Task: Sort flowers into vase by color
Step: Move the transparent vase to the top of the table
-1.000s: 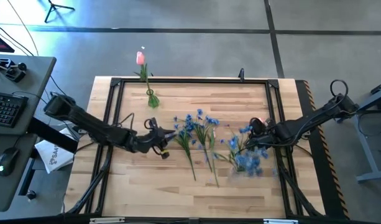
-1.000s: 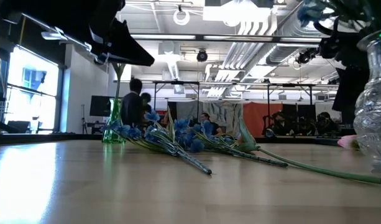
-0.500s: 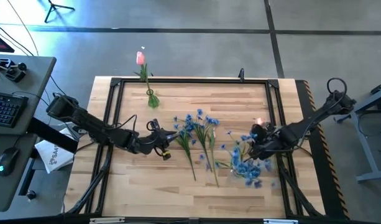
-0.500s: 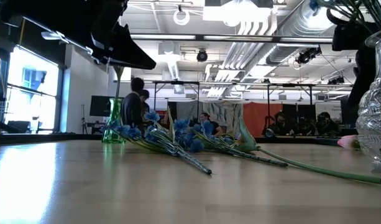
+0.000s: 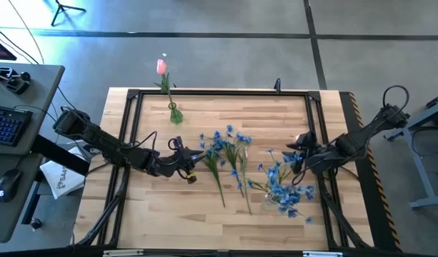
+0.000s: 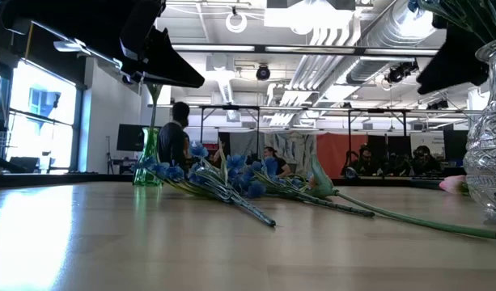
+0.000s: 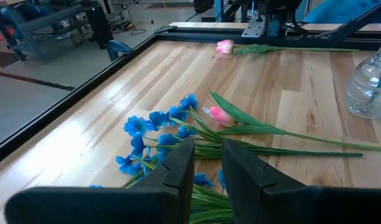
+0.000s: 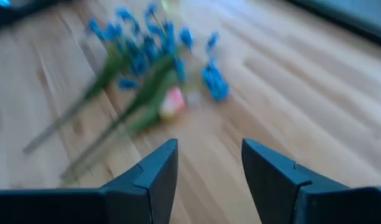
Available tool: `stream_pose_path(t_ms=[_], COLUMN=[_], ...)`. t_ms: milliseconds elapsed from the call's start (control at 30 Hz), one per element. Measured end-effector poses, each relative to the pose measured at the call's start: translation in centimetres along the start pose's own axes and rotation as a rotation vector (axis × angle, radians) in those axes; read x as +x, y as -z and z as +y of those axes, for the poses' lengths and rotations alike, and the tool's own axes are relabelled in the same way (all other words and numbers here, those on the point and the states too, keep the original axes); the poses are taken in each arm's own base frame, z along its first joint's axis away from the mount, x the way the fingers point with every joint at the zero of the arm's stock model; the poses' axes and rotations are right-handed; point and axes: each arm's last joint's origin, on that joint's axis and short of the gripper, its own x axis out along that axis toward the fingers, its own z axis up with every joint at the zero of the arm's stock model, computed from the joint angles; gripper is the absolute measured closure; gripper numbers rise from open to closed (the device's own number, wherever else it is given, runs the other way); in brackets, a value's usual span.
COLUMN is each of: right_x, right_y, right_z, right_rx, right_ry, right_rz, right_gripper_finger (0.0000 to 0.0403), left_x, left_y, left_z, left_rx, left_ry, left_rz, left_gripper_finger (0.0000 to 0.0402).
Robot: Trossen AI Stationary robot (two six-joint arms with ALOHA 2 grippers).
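Note:
A loose heap of blue-blossomed flowers lies on the wooden table's middle, with a pink tulip among the stems. More blue flowers stand in a clear glass vase at the right. A green vase at the far left holds one pink tulip. Another pink tulip lies by the right frame rail. My left gripper hovers just left of the heap, narrowly open. My right gripper is open above the table, on the far side of the clear vase and clear of it.
A black metal frame runs around the table top. A desk with a keyboard and mouse stands off the table's left. People show in the room behind the table in the low view. Bare wood lies along the near edge.
My right gripper has risen and drawn back from the clear vase toward the table's right edge, tipping more level. The blue flowers it was at now stand still in the vase, their blossoms spread. My left gripper has kept still.

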Motion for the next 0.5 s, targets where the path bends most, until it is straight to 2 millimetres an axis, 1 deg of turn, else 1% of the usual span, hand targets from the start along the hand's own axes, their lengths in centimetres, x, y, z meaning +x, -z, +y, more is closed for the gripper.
stream_pose_path(t_ms=[100, 233, 500], right_x=[-0.4, -1.1, -2.6], right_y=[-0.7, -1.5, -2.5], right_z=[0.0, -0.3, -2.2], right_rx=[0.005, 0.049, 0.158], right_ry=[-0.024, -0.011, 0.107], right_rz=[-0.087, -0.216, -0.445], right_gripper_finger=[0.0231, 0.0231, 0.0231], left_x=[0.0, 0.0, 0.0], left_y=[0.0, 0.0, 0.0], left_z=[0.0, 0.0, 0.0], left_rx=[0.0, 0.001, 0.001], left_ry=[0.0, 0.0, 0.0], left_rz=[0.0, 0.001, 0.001], left_gripper_finger=[0.0335, 0.0335, 0.0335])
